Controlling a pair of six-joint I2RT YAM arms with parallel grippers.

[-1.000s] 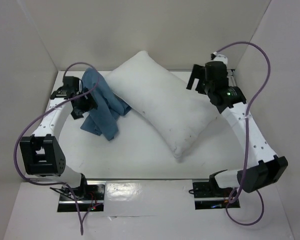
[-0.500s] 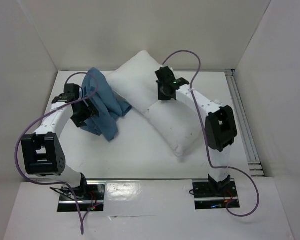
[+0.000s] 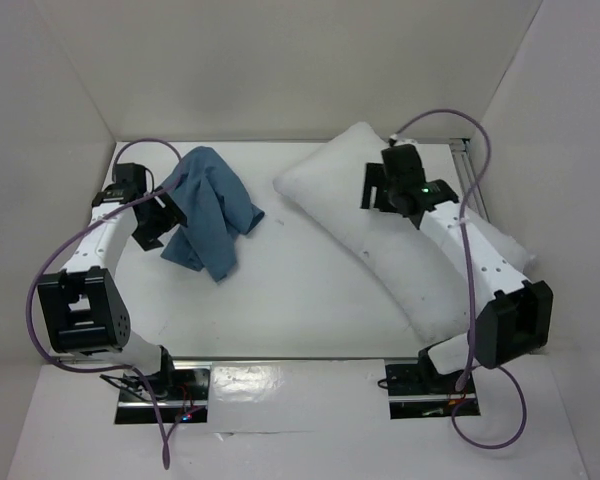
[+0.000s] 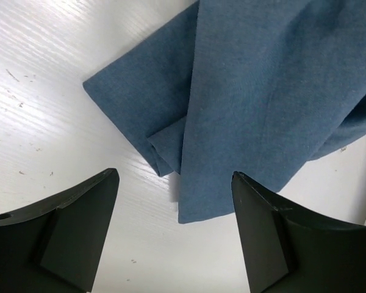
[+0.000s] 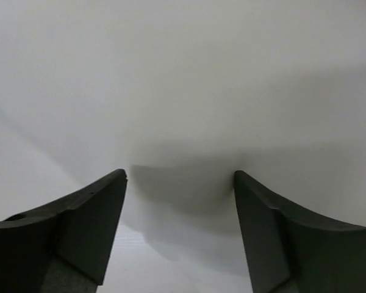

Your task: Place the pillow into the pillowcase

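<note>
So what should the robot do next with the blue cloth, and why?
Probably lower the left tool and pinch the pillowcase at its edge. That tool hangs open right over the cloth's loose edge. The pillowcase lies crumpled, apart from the pillow, so it likely needs gripping before it can be opened.

**Robotics laboratory test cell.** A flat white wood-grain tabletop [image 3: 310,290] is boxed in by plain white panel walls [image 3: 280,70]. A white-and-black jointed left robot arm [image 3: 100,235] and its right twin [image 3: 480,262], trailing purple cables [image 3: 163,440], are bolted to shiny metal base plates [image 3: 195,385].
</note>
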